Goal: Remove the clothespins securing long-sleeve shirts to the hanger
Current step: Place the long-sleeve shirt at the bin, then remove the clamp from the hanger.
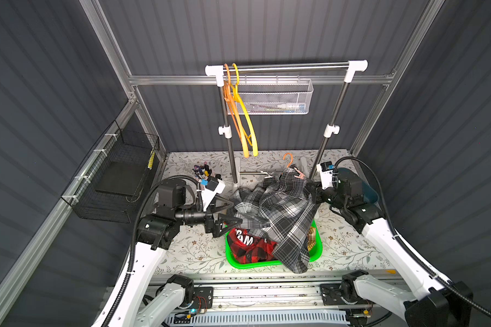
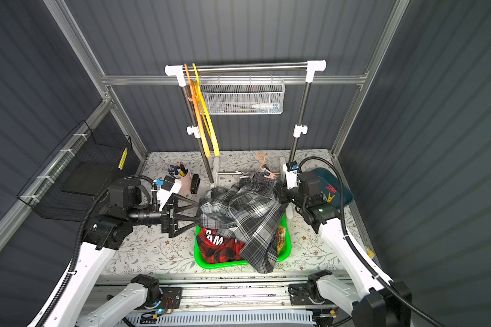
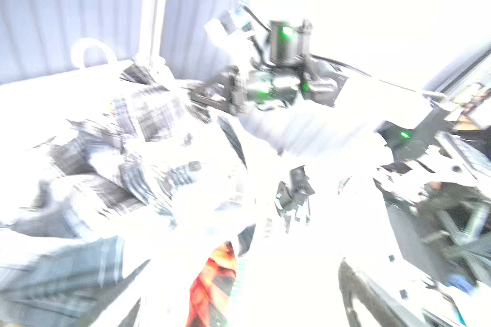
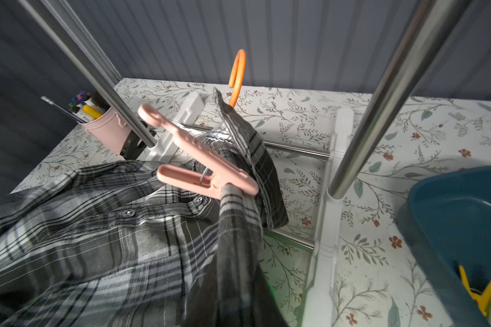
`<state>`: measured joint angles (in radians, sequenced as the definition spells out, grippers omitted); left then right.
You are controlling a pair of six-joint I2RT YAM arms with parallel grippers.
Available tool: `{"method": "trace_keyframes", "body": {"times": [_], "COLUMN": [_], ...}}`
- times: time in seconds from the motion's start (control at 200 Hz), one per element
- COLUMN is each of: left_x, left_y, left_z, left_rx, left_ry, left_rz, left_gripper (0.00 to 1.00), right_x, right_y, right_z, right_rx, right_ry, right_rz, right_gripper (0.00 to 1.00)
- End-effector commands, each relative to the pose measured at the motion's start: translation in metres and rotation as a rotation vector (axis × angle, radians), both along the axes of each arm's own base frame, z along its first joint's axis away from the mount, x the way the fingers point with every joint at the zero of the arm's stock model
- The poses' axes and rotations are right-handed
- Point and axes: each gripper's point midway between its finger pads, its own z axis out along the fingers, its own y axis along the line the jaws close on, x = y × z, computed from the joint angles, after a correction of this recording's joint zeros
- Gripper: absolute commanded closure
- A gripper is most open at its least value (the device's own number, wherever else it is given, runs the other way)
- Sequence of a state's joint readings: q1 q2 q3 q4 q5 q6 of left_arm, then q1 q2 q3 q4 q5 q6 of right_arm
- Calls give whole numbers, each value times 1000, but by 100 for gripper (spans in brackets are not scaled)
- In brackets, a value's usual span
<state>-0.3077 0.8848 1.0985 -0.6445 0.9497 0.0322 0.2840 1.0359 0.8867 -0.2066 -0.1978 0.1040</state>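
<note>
Grey plaid shirt [image 4: 111, 240] fills the near view, slumped over the green basket [image 1: 319, 250] mid-table. Salmon clothespin [image 4: 199, 167] pinches its shoulder onto the orange hanger [image 4: 237, 76], at the far right of the heap. Right gripper [image 1: 311, 192] is clenched, seemingly on that shirt's fabric just beside the pin. Left gripper [image 1: 236, 212] gapes wide at the shirt's left edge, holding nothing.
</note>
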Motion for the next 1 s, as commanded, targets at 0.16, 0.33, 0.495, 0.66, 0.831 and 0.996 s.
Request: {"method": "trace_keyframes", "body": {"times": [0.16,0.33,0.495,0.66,0.831,0.996], "left_x": [64,77,81,89,100,104], "left_y": [19,21,17,12,9,10], "left_z": [12,31,48,44,31,30], "left_rx": [-34,-99,-171,-167,-142,-183], "left_ry": [-70,-97,-129,-100,-37,-29], "left_rz": [357,414,400,387,397,429], "left_gripper": [0,0,5,9,15,18], "right_x": [-46,-69,-88,-101,-109,-116], "right_y": [39,64,90,105,114,122], "right_z": [55,56,54,68,83,92], "right_rx": [61,9,7,57,91,129], "right_ry": [-196,-190,-166,-185,-207,-221], "right_rz": [294,424,555,637,692,738], "right_gripper": [100,100,100,100,100,100]}}
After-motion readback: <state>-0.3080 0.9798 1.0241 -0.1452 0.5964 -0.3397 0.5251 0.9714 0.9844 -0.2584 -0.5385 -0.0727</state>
